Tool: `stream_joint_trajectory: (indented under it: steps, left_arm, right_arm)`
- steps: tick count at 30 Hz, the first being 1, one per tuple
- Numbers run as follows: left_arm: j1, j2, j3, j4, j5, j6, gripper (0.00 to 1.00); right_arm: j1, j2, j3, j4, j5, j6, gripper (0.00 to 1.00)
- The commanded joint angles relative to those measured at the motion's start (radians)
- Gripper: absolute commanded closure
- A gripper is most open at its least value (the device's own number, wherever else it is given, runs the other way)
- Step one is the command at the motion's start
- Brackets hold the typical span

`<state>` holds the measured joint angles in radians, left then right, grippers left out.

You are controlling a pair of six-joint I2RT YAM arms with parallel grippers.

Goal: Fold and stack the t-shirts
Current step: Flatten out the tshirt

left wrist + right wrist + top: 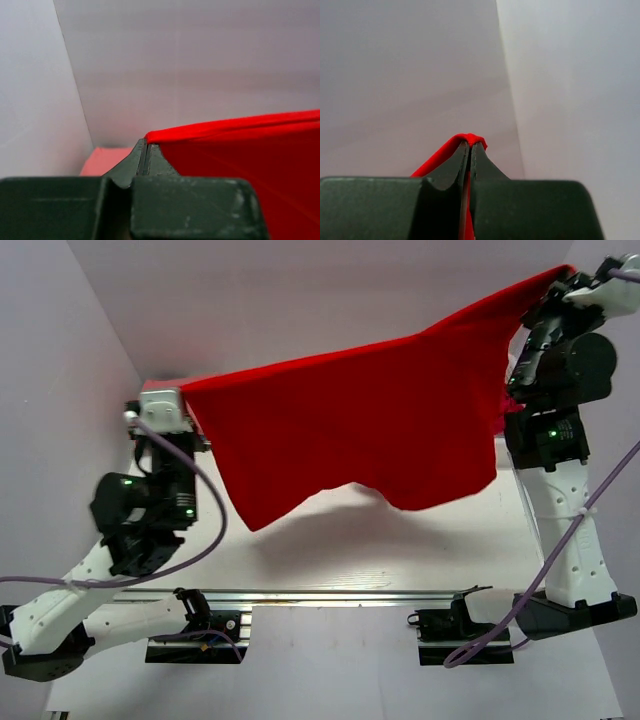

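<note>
A bright red t-shirt [370, 425] hangs stretched in the air between both arms, high above the white table [420, 550]. My left gripper [185, 388] is shut on its left corner; in the left wrist view the cloth [240, 150] runs off to the right from the gripper's [146, 145] closed tips. My right gripper [565, 275] is shut on the far right corner, raised higher than the left. In the right wrist view a pinch of red cloth [469, 137] bulges over the gripper's [471, 145] closed tips. The shirt's lower edge sags toward the table.
A salmon-pink cloth [107, 159] lies below at the back left corner in the left wrist view. A bit of pink cloth [508, 405] shows behind the right arm. White walls close in at the left, back and right. The arm bases and rail [330, 595] run along the near edge.
</note>
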<state>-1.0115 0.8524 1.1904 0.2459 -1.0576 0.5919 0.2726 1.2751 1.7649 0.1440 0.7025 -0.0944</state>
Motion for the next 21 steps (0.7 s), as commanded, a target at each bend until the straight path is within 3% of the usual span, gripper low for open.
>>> stream_joint_trajectory:
  steps: [1,4,8,11,21]
  left_arm:
    - [0.002,-0.056,0.122,-0.024,0.074,0.086,1.00]
    - [0.002,-0.056,0.205,-0.121,0.123,0.060,1.00]
    - [-0.009,-0.056,0.362,-0.400,0.293,0.051,1.00]
    - [-0.009,-0.046,0.440,-0.523,0.379,0.037,1.00]
    - [-0.009,-0.010,0.638,-0.683,0.450,-0.027,1.00]
  right_arm:
    - [-0.003,0.007,0.132,0.078,0.058,-0.149,1.00]
    - [-0.003,0.003,0.192,0.068,0.025,-0.183,1.00]
    - [-0.003,-0.068,0.200,0.052,-0.066,-0.212,1.00]
    - [-0.003,-0.132,0.176,0.045,-0.220,-0.220,1.00]
    - [-0.004,-0.285,0.182,-0.040,-0.435,-0.156,1.00]
